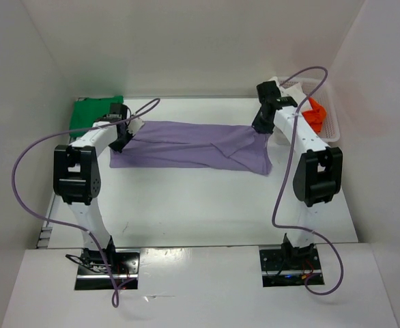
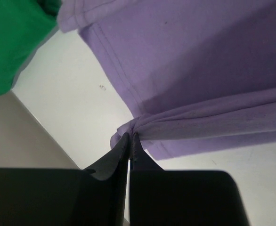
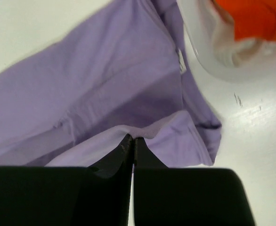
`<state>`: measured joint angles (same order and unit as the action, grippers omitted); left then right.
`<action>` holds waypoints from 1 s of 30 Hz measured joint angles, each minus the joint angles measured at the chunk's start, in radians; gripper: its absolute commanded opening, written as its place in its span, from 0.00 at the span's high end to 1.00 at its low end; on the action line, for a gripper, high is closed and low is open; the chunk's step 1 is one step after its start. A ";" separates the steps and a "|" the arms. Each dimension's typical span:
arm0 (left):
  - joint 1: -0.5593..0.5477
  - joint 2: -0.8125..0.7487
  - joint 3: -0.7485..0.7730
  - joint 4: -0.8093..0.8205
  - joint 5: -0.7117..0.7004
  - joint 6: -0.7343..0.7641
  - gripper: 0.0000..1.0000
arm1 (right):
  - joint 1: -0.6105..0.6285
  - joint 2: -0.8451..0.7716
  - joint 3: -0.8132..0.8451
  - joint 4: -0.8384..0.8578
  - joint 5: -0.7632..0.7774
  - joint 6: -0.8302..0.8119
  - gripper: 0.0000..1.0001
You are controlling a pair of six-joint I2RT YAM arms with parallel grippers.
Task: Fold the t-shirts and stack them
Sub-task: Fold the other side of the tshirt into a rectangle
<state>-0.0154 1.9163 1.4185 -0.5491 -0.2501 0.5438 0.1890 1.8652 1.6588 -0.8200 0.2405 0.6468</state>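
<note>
a: where is the lavender t-shirt (image 1: 190,145) seen?
b: it is spread lengthwise across the far half of the table (image 1: 186,205), drawn out between the two arms. its right end reaches a little nearer to the arm bases than its left.
a: how is the left gripper (image 2: 130,139) set?
b: its jaws are clenched on a gathered pinch of the lavender cloth, at the hemmed corner of the shirt's left end. no gap is seen between them in the left wrist view, only fabric drawn in at the tips.
a: and the right gripper (image 3: 132,141)?
b: much the same is shown there. the jaws are pressed together on a fold at the shirt's right end, and a loose flap hangs down just beside them.
a: where are the other shirts found?
b: the green t-shirt (image 1: 91,113) is laid at the far left corner, just beside the lavender one's left end; whether they touch cannot be told. the orange-red t-shirt (image 1: 316,115) is held in the mesh basket (image 1: 331,128) at the far right, partly hidden behind the right arm. something pale is glimpsed under it in the right wrist view, but what it is cannot be told.
</note>
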 measured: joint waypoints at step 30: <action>-0.028 0.180 0.136 0.005 -0.089 -0.025 0.91 | 0.000 0.352 0.405 -0.039 0.034 -0.164 1.00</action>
<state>-0.0433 2.0960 1.5543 -0.5438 -0.3393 0.5190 0.1890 2.2169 2.0636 -0.8593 0.2741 0.4828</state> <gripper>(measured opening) 0.091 0.007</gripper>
